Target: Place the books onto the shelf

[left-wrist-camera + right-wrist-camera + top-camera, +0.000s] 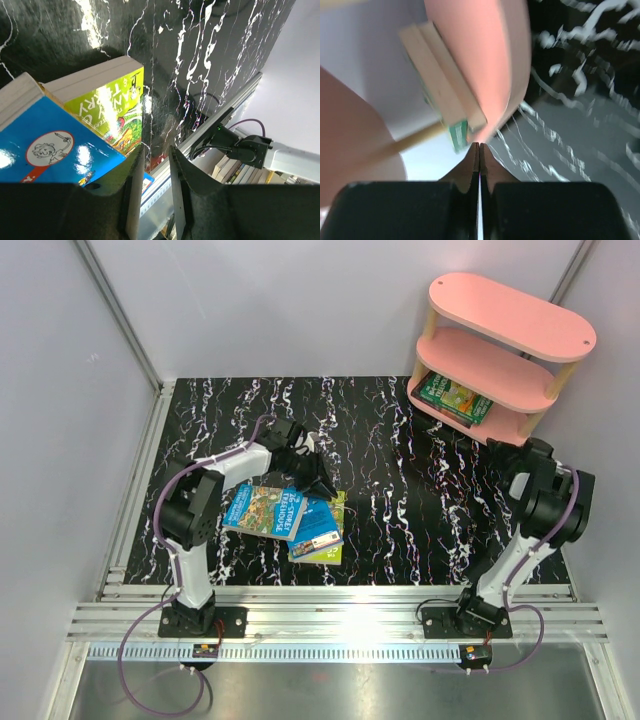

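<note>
- Books: two blue books (290, 518) overlapping a yellow-green book (333, 554), near-left area of the bench (400, 440).
- Two green books lie on the bottom tier of the pink shelf (510, 315), far-right corner.
- Left fingers (200, 200) at the pile's right edge, narrow gap, nothing visible between them.
- Right fingers (492, 172) pressed together, empty, just beside the shelf.

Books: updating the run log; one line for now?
shelf: two green books | table: three books | left gripper: open, by books | right gripper: shut
</note>
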### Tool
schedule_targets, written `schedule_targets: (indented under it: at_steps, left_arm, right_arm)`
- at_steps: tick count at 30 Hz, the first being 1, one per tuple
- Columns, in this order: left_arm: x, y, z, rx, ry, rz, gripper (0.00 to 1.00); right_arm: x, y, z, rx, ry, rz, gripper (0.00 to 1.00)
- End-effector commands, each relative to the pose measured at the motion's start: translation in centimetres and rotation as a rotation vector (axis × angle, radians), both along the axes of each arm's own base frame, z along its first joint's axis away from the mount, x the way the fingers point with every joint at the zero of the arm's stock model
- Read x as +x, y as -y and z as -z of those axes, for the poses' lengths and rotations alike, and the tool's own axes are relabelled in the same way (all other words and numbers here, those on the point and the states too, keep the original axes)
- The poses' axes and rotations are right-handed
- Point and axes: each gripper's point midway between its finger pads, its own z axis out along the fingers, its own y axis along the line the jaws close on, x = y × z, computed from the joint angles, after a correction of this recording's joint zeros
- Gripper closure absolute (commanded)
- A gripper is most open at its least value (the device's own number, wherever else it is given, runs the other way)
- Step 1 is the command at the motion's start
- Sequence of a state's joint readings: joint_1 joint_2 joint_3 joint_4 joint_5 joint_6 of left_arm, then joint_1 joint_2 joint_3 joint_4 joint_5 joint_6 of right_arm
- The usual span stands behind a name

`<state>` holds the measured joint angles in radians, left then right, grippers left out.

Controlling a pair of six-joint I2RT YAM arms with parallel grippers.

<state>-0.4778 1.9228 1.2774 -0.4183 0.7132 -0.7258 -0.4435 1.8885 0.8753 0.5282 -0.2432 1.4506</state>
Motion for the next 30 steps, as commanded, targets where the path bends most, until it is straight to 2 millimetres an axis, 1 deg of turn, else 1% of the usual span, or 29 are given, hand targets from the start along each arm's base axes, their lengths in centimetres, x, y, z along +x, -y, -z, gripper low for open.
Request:
schedule_targets:
  at_steps: [1, 2, 3, 4, 6, 10, 12, 13, 14, 15, 18, 19, 20, 21, 22, 24, 25, 26, 27, 28, 29, 30]
  left_arm:
    - [-0.3, 0.1, -2.3, -0.054, 0.057, 0.033, 0.71]
    - [-0.4, 0.0, -2.3, -0.05, 0.057, 0.036, 0.71]
    - [-0.4, 0.0, -2.2, -0.047, 0.058, 0.033, 0.71]
    - [-0.4, 0.0, -2.0, -0.046, 0.055, 0.035, 0.72]
    - [-0.4, 0.0, -2.0, -0.045, 0.052, 0.033, 0.72]
    - [-0.3, 0.0, -1.9, -0.044, 0.054, 0.036, 0.72]
    - [-0.1, -0.1, -1.9, -0.043, 0.052, 0.033, 0.72]
    - [-0.1, -0.2, -1.8, -0.042, 0.05, 0.032, 0.72]
    - [0.0, -0.2, -1.7, -0.039, 0.046, 0.03, 0.72]
    - [0.2, -0.3, -1.7, -0.041, 0.047, 0.026, 0.72]
    - [0.4, -0.4, -1.6, -0.04, 0.043, 0.023, 0.72]
    - [0.4, -0.4, -1.4, -0.038, 0.039, 0.023, 0.73]
    - [0.5, -0.5, -1.4, -0.038, 0.04, 0.022, 0.73]
    - [0.6, -0.4, -1.4, -0.038, 0.04, 0.022, 0.73]
    - [0.6, -0.5, -1.3, -0.037, 0.035, 0.022, 0.73]
    - [0.9, -0.5, -1.4, -0.038, 0.037, 0.02, 0.73]
    - [0.9, -0.5, -1.4, -0.04, 0.035, 0.022, 0.73]
    - [1.0, -0.6, -1.4, -0.041, 0.035, 0.02, 0.73]
    - [1.1, -0.7, -1.2, -0.038, 0.033, 0.017, 0.73]
    - [1.2, -0.7, -1.4, -0.04, 0.039, 0.017, 0.73]
    - [1.2, -0.9, -1.4, -0.038, 0.034, 0.016, 0.73]
    - [1.2, -1.0, -1.4, -0.037, 0.035, 0.013, 0.73]
  right_arm:
    - [2.2, 2.0, -2.7, 0.081, 0.24, 0.13, 1.0]
    - [2.6, 2.2, -2.8, 0.089, 0.261, 0.136, 1.0]
    - [3.0, 2.3, -2.3, 0.109, 0.275, 0.14, 1.0]
    - [3.3, 2.5, -2.4, 0.108, 0.284, 0.151, 1.0]
    - [3.7, 2.7, -1.9, 0.116, 0.285, 0.162, 1.0]
    - [4.5, 3.3, -2.4, 0.11, 0.325, 0.184, 1.0]
    - [4.7, 3.5, -2.1, 0.119, 0.332, 0.193, 1.0]
    - [5.1, 3.5, -2.6, 0.119, 0.351, 0.191, 1.0]
    - [5.3, 3.4, -2.6, 0.122, 0.358, 0.192, 1.0]
    - [5.5, 3.6, -2.3, 0.133, 0.36, 0.207, 1.0]
    - [6.4, 3.0, -2.1, 0.154, 0.375, 0.201, 1.0]
    - [6.4, 3.3, -1.9, 0.153, 0.378, 0.226, 1.0]
    - [6.7, 2.8, -1.8, 0.158, 0.375, 0.223, 1.0]
    - [7.0, 2.4, -1.2, 0.168, 0.361, 0.215, 1.0]
    - [7.7, 2.3, -1.9, 0.162, 0.378, 0.202, 1.0]
    - [8.5, 1.1, -1.6, 0.159, 0.36, 0.181, 1.0]
    - [9.0, 0.9, -2.1, 0.152, 0.364, 0.178, 1.0]
    - [9.4, 0.3, -1.6, 0.15, 0.344, 0.171, 1.0]
    - [9.8, -0.1, -1.6, 0.15, 0.344, 0.168, 1.0]
    - [10.4, -0.2, -2.2, 0.149, 0.36, 0.162, 1.0]
    - [10.8, -0.4, -2.2, 0.153, 0.363, 0.157, 1.0]
    - [11.1, -1.0, -1.7, 0.163, 0.358, 0.154, 1.0]
